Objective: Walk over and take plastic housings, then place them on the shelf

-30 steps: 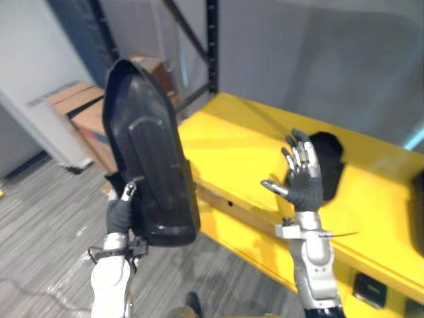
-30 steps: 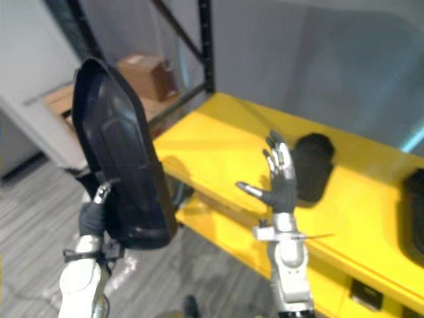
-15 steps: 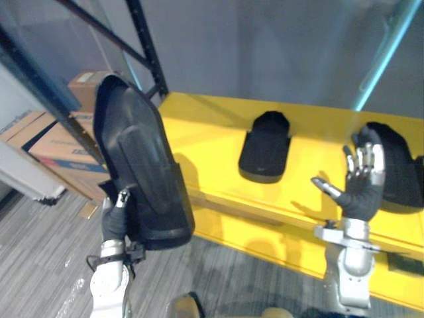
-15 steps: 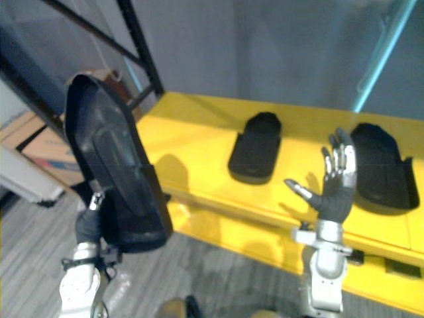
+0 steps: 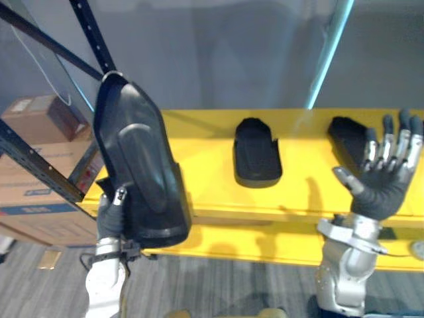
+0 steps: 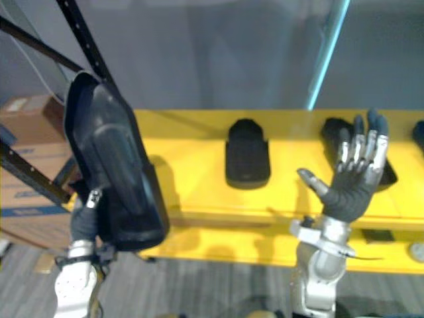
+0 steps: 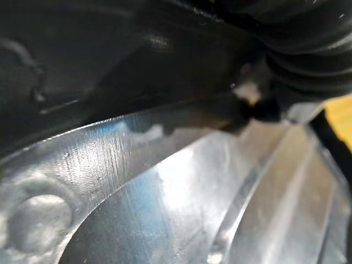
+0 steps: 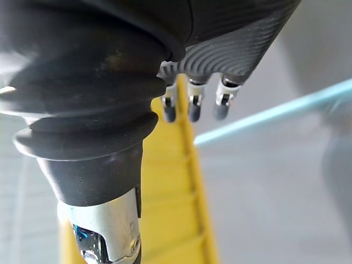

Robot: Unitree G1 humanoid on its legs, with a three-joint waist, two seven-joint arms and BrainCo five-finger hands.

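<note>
In the left eye view we find the left hand raised in front of the yellow shelf, clamped on the lower edge of a large black housing. Its thumb is pressed on the housing's front face and the fingers are behind it. The housing stands nearly upright in the air, its narrow end up, clear of the shelf and just in front of the shelf's left end. A second housing lies flat near the middle of the shelf. A third housing lies further right, partly hidden behind the right hand, which is held up with fingers spread and straight, thumb out to the side, holding nothing. A black rack upright and cardboard boxes stand to the left, and a teal strip runs up the grey wall behind. The right eye view confirms the same arrangement, with both shelved housings well apart from the held one. In the left wrist view we see the hand's dark ribbed cover against a dark glossy surface and a bright silvery one. We cannot tell the grip from here. In the right wrist view the fingers point straight out over the yellow shelf, touching nothing.
</note>
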